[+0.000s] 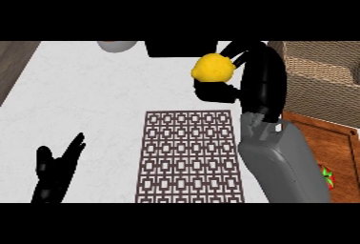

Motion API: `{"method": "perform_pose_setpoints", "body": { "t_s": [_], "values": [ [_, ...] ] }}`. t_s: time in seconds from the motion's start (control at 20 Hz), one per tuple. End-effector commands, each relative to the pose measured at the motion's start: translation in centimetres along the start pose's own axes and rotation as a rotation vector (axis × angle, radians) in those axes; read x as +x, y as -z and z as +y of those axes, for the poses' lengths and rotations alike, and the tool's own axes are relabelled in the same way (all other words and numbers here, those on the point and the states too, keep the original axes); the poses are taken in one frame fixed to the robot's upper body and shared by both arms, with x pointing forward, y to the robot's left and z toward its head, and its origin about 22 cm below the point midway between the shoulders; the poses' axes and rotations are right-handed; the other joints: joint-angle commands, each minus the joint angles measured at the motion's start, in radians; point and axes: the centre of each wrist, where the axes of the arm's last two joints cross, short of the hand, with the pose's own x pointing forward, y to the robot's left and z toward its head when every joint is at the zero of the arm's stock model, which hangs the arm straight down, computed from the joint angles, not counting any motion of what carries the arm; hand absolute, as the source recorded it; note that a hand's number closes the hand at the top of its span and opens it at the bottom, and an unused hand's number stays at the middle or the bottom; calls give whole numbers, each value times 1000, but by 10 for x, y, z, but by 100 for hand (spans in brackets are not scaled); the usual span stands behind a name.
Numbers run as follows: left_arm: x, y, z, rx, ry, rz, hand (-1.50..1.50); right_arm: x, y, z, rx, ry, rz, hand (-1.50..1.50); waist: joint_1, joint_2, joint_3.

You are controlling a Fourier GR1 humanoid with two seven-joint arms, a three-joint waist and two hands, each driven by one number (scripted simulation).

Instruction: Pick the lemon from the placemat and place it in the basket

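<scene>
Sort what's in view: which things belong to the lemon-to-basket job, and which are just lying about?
Job:
lemon, held in the right hand
placemat, now bare
basket, at the right

Lying about:
grey round object at the top edge
dark box beside it
left hand, resting open at lower left

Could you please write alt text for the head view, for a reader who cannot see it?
The right hand holds a yellow lemon above the white counter, beyond the patterned placemat. A woven basket sits at the right; the open left hand rests at lower left.
</scene>
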Motion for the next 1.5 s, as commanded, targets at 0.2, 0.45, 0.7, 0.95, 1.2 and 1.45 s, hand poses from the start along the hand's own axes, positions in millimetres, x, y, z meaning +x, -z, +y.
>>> {"method": "perform_pose_setpoints", "body": {
  "t_s": [0.2, 0.45, 0.7, 0.95, 1.2, 1.45],
  "values": [
    [-26, -3, -9, -1, -8, 81, 0, 26, 40, -84, -210, 30, 93, 150, 7, 7, -9],
    [-20, 8, -12, -22, -15, 72, 0, 11, 70, -143, -239, 16, 120, 150, -2, 8, -9],
    [-6, 0, -12, -29, -17, 69, 0, 5, 104, -157, -248, -23, 202, 150, 15, 10, -9],
    [-3, 3, -1, -34, 5, 69, 0, -30, 139, -176, -250, -70, 204, 150, 19, 13, -8],
    [1, 13, -28, -20, 14, 53, 0, -72, 161, -161, -236, -69, 205, 150, 19, 14, -8],
    [-10, 12, 1, -18, 1, 57, 0, -90, 180, -146, -239, 2, 227, 150, 27, 15, -8]
  ]
}}
